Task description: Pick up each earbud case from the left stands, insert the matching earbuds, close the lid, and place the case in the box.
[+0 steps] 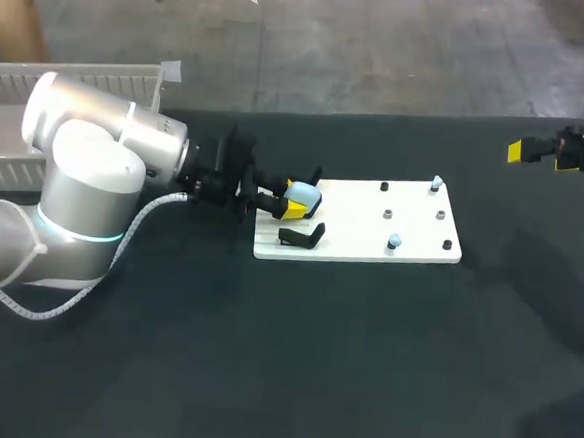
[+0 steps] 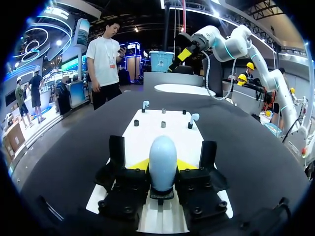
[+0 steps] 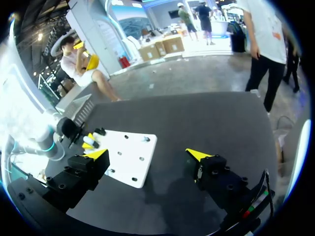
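Your left gripper is closed on the case with a yellow tip against each side. It sits at the left end of the board, in the middle of the head view. A black stand sits just below it in frame.

The case is a small, smooth, pale-blue egg. I judge it light and rigid but slippery, and its rounded flanks could squirt out of a pinch. Take it across the broad middle and keep the fingers off the lid seam, since the hinge is probably the weak part. You cannot tell from here whether the lid is open.

On the board's right end stand an earbud at the upper corner and a second earbud near the lower edge — tiny, easily dropped.

Your right gripper hangs spread wide with nothing in it, well apart from the board.

The box lies at upper left behind your left arm. No case shows in the part you can see.
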You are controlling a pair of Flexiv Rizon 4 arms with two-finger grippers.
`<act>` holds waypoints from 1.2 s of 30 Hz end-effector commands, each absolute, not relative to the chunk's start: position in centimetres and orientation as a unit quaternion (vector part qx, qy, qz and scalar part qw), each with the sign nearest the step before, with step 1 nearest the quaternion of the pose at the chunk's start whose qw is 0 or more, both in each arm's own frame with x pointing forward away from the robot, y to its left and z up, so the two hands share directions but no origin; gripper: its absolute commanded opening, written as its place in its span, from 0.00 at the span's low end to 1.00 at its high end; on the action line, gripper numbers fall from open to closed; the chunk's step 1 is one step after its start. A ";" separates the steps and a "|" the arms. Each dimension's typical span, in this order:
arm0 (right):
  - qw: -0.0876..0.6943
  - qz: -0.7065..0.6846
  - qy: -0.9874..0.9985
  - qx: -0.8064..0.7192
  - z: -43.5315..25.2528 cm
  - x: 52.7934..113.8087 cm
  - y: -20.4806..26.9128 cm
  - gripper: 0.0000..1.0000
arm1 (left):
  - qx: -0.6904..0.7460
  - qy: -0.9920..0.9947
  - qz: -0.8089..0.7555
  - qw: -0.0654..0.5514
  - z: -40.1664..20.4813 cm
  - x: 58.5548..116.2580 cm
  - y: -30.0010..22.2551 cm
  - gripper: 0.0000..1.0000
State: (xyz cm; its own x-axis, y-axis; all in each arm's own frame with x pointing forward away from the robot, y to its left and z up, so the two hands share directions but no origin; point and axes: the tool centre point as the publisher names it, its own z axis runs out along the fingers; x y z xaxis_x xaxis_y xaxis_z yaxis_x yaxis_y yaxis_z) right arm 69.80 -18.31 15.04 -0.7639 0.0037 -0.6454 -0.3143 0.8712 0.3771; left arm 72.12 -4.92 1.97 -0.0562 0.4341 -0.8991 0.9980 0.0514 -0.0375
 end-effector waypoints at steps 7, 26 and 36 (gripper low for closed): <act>0.333 0.240 0.908 -0.086 15.0 69.9 -18.3 1.00 | 0.578 0.615 -0.385 0.374 2.5 72.2 -4.9 0.00; 0.333 0.240 0.908 -0.086 15.0 69.9 -18.3 1.00 | 0.574 0.605 -0.376 0.403 6.8 71.9 -3.5 0.00; 0.324 0.240 0.909 -0.106 14.8 69.9 -15.7 1.00 | 0.578 0.595 -0.377 0.413 7.7 72.3 -5.2 0.00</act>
State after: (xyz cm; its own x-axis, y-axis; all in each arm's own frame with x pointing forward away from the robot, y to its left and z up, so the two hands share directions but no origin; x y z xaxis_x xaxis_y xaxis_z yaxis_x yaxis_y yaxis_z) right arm 69.41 -16.93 14.99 -0.7666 -0.0294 -0.6415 -0.3403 0.8657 0.3671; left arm 72.14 -4.59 7.90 0.0066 0.3819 -0.9242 0.9988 0.0421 0.0245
